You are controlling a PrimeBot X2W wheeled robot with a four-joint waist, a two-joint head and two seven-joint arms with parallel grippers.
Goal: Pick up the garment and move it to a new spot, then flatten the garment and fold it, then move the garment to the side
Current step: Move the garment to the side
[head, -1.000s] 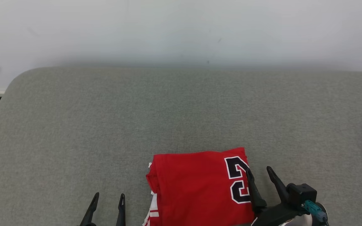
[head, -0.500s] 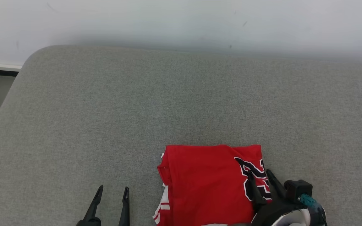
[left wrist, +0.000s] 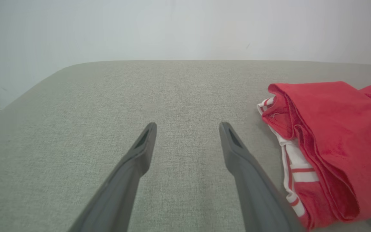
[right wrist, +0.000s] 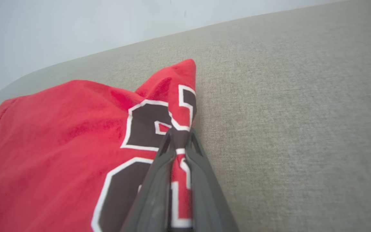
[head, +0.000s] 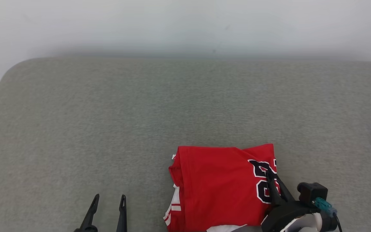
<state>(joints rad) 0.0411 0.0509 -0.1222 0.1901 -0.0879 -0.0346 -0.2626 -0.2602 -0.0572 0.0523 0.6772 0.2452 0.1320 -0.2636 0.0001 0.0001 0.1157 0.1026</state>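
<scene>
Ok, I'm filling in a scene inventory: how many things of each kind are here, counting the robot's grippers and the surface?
Garments: 2, the folded red jersey and another red garment off to the right
Grippers: 2, the left gripper open over bare fabric, the right gripper shut on the jersey's numbered edge
Cushions: 1, the grey cushion under it all
Total: 5

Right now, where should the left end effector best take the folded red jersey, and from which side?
I would grip the red jersey at its left edge, where the folded layers and white trim stack. Bring the open left end effector in from the left, low over the grey cushion. The right end effector pinches the right edge at the number.
</scene>
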